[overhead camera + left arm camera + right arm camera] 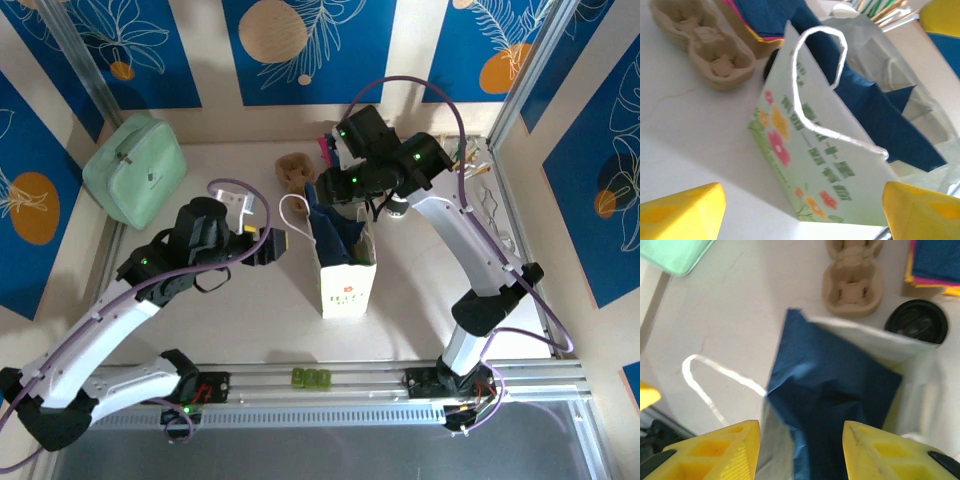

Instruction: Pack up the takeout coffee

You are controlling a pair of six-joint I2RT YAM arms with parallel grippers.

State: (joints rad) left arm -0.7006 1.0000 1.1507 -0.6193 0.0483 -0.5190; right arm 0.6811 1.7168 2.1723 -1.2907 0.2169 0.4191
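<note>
The left fingers (685, 210) stand spread, gripping nothing, just beside the paper bag (348, 285) at the middle of the counter (250, 310). Over its mouth the right fingers (730, 445) hang parted and empty. By that, the drop-off is the step in hand. The takeout coffee sits outside, just beside the bag. Next, the right arm should lift straight clear. The bag's floor cannot be made out.

A lab test cell — aluminium frame (260, 381) and printed blue backdrop panels (150, 50).

Top overhead, wide; wrist cameras close, sharing bag (815, 165).
</note>
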